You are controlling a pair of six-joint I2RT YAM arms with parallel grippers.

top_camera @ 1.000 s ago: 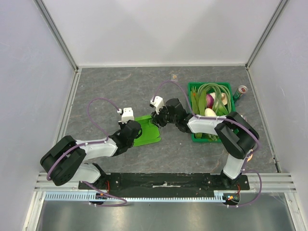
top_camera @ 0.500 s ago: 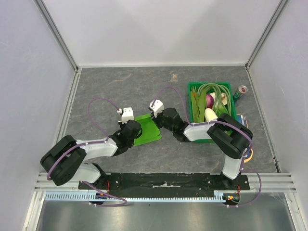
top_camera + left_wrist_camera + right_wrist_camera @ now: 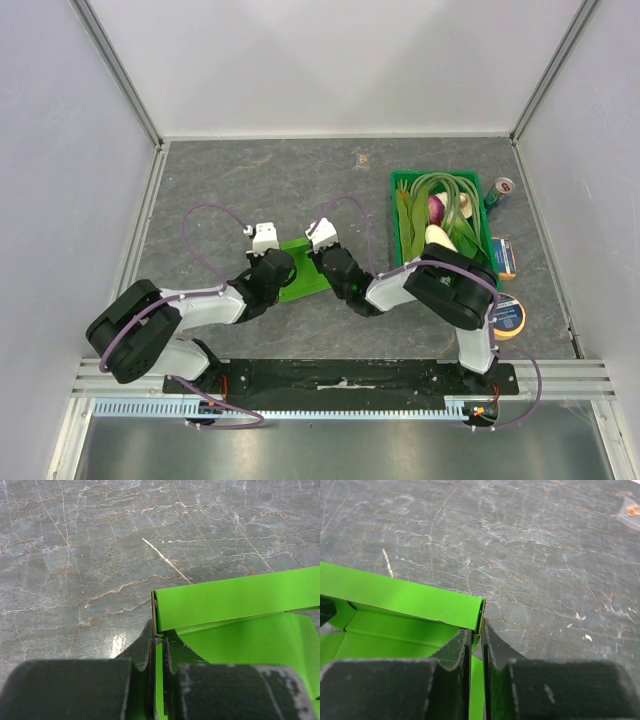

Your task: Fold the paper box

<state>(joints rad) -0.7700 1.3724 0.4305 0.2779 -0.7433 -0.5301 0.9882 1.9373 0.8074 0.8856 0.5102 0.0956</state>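
Only overhead, crate (image 3: 436,175) near paper box (image 3: 301,274).

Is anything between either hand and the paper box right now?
Nothing visible stands between them. The left hand pinches the end of a raised wall of the paper box, and the right hand is closed on a wall end too, with card between its fingers.

Paper box (image 3: 303,270) left of crate (image 3: 396,205)

both end effectors (image 3: 157,634) (image 3: 476,628), seemingly pinched tight
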